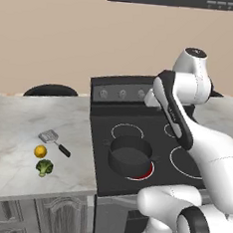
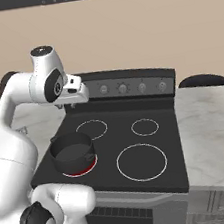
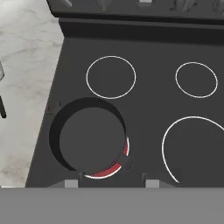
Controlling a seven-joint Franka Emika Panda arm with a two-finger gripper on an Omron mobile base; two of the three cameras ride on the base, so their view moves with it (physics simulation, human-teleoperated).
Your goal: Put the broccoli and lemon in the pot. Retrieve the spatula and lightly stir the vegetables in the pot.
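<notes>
From my seat, nearest to me in the left base view is the small dark green broccoli floret, lying on the pale marbled stone counter at about 8 o'clock of the picture. Just beyond it sits the small round yellow-orange lemon, close by but apart. A little farther, toward 1 o'clock from the lemon, lies the small spatula with the slotted silver-grey blade and short black handle.

To their right, at 3 o'clock, the round dark grey straight-walled pot stands on the front left ring of the black glass-topped stove. That ring glows red under its near edge. In the hand view the pot looks empty.

The two-finger gripper hangs high above the stove, looking down past the pot. Only its tips show at the bottom edge, set well apart, so I judge the fingers spread with nothing between them.

Nothing is in the pot yet, so I read the task as at its start. My worries: both vegetables are small and the lemon is round, so a slightly off-centre pinch could send it rolling across the counter. They also lie close together, so reaching for one may nudge the other, or the spatula.
</notes>
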